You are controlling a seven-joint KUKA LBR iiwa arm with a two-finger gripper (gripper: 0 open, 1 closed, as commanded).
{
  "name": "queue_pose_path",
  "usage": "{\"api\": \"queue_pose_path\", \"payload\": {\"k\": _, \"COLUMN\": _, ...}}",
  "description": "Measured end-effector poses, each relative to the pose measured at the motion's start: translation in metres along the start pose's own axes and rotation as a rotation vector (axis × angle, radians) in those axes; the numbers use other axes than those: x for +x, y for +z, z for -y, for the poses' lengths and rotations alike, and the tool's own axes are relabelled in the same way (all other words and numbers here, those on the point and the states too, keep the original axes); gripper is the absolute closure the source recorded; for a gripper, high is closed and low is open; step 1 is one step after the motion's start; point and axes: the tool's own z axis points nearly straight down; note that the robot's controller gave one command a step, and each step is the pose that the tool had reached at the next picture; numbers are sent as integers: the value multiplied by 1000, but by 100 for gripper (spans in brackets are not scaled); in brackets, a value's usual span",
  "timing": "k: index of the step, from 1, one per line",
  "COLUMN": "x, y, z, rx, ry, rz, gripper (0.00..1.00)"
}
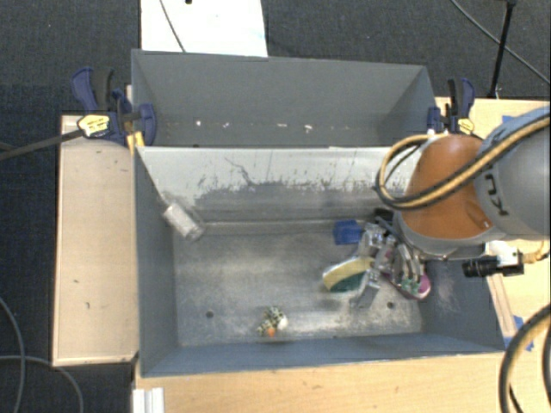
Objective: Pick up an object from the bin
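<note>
My gripper (pixel 372 280) is down at the bin's right side, close to the floor. A yellow and dark green object (pixel 343 275) lies right against its left side, touching or nearly touching it. A small blue block (pixel 347 231) lies just behind, near the back wall. A purple and pink thing (pixel 418 286) lies under the wrist on the gripper's right, partly hidden.
A clear, greyish cylinder (pixel 182 220) rests at the back left, against the sloping wall. A small multi-coloured piece (pixel 272 322) lies near the front wall. The orange cover and cables on the arm hang over the bin's right side.
</note>
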Motion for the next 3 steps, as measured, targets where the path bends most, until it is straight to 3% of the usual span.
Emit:
{"api": "queue_pose_path", "payload": {"k": 1, "x": -2, "y": 31, "z": -10, "rx": -6, "ry": 216, "rz": 25, "gripper": 0}}
{"api": "queue_pose_path", "payload": {"k": 2, "x": -3, "y": 30, "z": -10, "rx": -6, "ry": 212, "rz": 26, "gripper": 100}}
{"api": "queue_pose_path", "payload": {"k": 3, "x": -12, "y": -103, "z": -26, "rx": -2, "ry": 226, "rz": 5, "gripper": 100}}
